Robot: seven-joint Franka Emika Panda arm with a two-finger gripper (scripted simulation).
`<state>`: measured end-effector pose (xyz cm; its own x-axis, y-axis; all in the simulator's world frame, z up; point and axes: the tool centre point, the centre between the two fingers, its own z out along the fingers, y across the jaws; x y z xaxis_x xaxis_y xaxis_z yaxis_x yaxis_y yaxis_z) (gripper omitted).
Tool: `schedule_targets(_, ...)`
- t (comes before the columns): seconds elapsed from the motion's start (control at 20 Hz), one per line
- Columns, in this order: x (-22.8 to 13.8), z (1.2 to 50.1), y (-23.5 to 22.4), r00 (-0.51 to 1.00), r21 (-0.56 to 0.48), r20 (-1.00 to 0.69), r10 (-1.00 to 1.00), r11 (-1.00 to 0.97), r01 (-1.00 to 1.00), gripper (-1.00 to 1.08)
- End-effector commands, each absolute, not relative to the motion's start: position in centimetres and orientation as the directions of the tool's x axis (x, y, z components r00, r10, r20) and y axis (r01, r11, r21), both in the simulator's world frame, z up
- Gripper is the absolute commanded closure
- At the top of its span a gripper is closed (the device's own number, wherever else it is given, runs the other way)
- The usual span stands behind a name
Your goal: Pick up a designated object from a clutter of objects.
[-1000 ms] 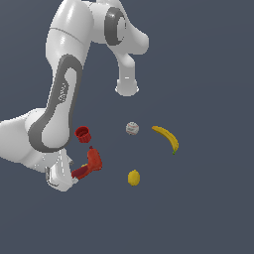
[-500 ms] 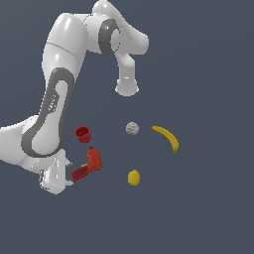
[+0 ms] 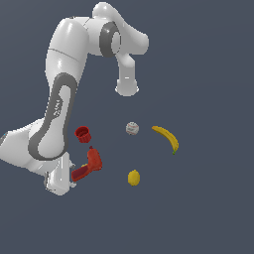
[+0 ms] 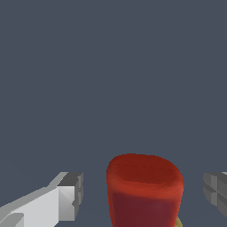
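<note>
No text, label, brand, number or sign can be read anywhere in either view; the arm (image 3: pixel 59 109) and the drill (image 3: pixel 88 164) carry no legible markings.

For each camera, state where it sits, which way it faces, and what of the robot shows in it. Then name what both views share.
Exterior view: off the arm and raised, looking down on the whole scene: the red cup, ball, banana, lemon and red drill-like tool. Most of the white arm shows, its wrist low by the tool.
Wrist view: on the wrist, looking along the gripper at the tool's red end, close up. Only two fingers show, apart, either side of it.
Shared: the red drill-like tool, the gripper's fingers and a bit of the yellow thing by the tool.
</note>
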<state>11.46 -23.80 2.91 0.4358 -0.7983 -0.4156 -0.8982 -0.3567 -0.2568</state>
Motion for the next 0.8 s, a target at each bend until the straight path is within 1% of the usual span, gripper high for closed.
schedule_targets(0.0,11.49,2.12,-23.35,0.435,-0.257,-0.416,-0.798,-0.356,-0.899,-1.00)
schedule_targets(0.1,11.50,1.95,-23.24,0.435,-0.257,-0.416,-0.798,-0.356,-0.899,-1.00)
schedule_targets(0.15,11.50,1.95,-23.24,0.435,-0.257,-0.416,-0.798,-0.356,-0.899,1.08)
schedule_targets(0.75,11.67,2.57,-23.55,0.435,-0.262,-0.410,-0.801,-0.354,-0.898,1.08)
